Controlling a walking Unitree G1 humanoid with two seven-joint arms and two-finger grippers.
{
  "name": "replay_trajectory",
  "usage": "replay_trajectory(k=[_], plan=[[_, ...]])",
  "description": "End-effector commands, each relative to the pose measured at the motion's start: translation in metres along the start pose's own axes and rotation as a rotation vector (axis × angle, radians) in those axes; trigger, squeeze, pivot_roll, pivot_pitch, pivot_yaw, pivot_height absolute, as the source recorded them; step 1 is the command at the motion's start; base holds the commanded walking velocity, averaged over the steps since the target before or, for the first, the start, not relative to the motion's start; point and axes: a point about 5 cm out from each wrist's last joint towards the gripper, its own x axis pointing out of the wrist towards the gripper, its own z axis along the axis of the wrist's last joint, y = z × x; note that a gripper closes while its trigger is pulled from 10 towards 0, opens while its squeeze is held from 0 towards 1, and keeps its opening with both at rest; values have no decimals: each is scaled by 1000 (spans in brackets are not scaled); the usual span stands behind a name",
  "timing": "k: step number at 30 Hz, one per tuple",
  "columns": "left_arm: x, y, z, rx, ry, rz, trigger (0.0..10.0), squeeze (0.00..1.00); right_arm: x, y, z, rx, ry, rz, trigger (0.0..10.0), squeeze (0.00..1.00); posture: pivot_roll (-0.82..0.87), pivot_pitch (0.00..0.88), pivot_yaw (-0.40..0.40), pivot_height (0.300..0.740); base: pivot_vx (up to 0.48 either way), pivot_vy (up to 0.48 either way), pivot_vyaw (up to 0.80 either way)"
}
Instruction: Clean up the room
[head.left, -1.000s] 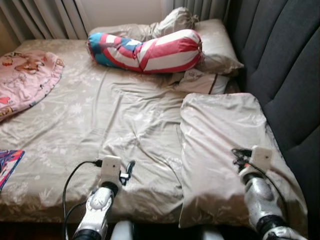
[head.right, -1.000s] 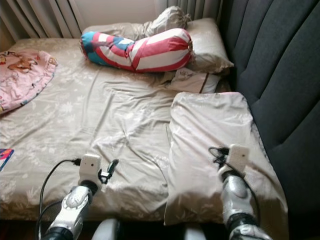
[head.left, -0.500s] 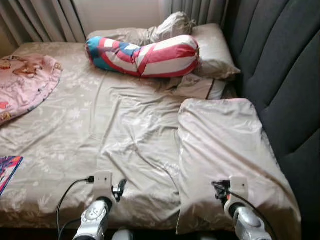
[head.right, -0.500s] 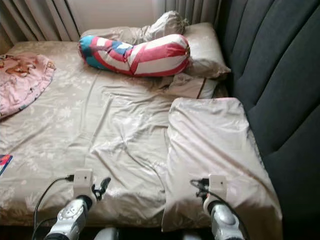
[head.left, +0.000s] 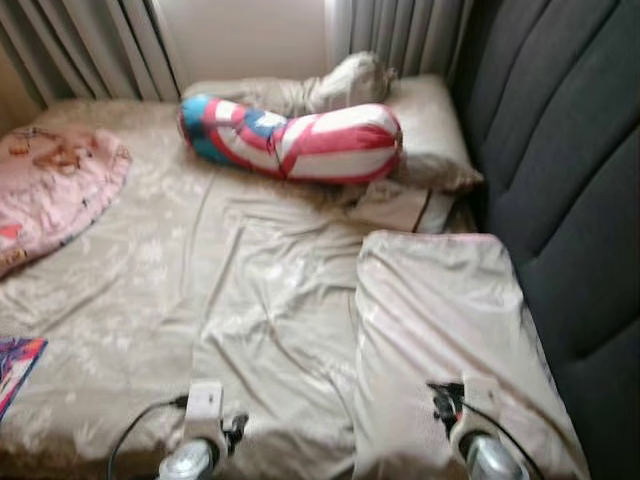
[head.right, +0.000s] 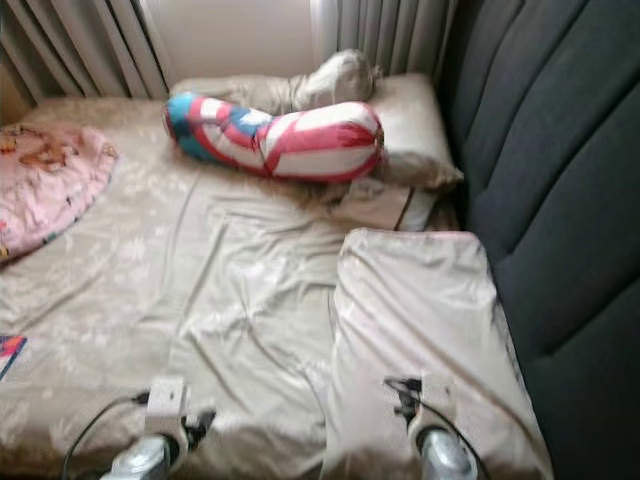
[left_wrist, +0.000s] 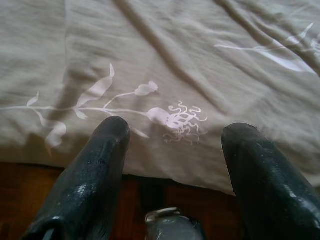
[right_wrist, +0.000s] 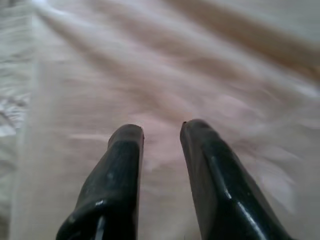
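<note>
Both arms drawn back to the near edge of the bed, pillow laid flat beside the headboard.

Lower in frame and blurred against a second ago, so likely stepping back: pillow step probably done, clutter next; pink blanket (head.left: 50, 190) at ten o'clock, well apart from the rest; left gripper (left_wrist: 172, 137) at seven o'clock above the sheet (head.left: 240, 290) edge, fingers spread wide, nothing between them; striped bolster (head.left: 295, 140) at twelve o'clock, lying crosswise; flat pillow (head.left: 440, 310) at four o'clock, touching the dark headboard (head.left: 560, 180), long axis from near edge toward twelve o'clock, far short end toward the bolster; right gripper (right_wrist: 160, 132) above its near end, fingers narrowly parted, empty.
</note>
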Motion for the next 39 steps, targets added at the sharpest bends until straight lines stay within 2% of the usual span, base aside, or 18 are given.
replay_trajectory(k=[1,6,7,8,9,15,21,22,23,26,34,39], plan=[[-5,5,-17,29,67,22,10000,0,-7,-9,-20,63,65,-46,10000,0,-33,0,-23,740,0,0,0],[-6,6,-21,39,70,28,10000,0,-14,-12,-40,58,127,-52,10000,0,-38,0,-12,740,0,0,0],[-8,9,-24,42,74,41,10000,0,-17,-13,-45,60,140,-58,10000,651,-40,0,-9,740,0,0,0],[-8,11,-25,43,76,45,10000,0,-17,-14,-46,57,142,-58,10000,651,-42,0,-8,740,0,0,0],[-9,14,-25,83,72,48,10000,0,-17,-14,-46,54,140,-58,10000,1000,-47,0,-6,740,0,0,0],[-11,23,-29,70,88,78,10000,0,-17,-16,-46,57,136,-66,10000,1000,-49,0,-1,740,0,0,0],[-13,20,-35,58,107,88,10000,0,-17,-12,-46,19,151,-38,10000,992,-53,0,-3,740,0,0,0],[-13,19,-36,67,111,81,10000,0,-17,-11,-47,11,154,-29,10000,471,-53,0,-3,740,0,0,0],[-13,18,-36,77,115,75,10000,0,-17,-8,-48,0,162,-8,10000,0,-51,0,-5,740,0,0,0],[-13,17,-36,79,116,71,10000,0,-18,-2,-54,-28,183,24,10000,0,-49,0,-3,740,0,0,0],[-13,16,-37,78,122,65,10000,0,-21,-1,-60,-73,209,38,10000,0,-45,0,-4,740,0,96,0],[-13,17,-37,82,122,69,10000,0,-21,0,-60,-83,212,57,10000,0,-42,0,-7,740,0,280,698]])
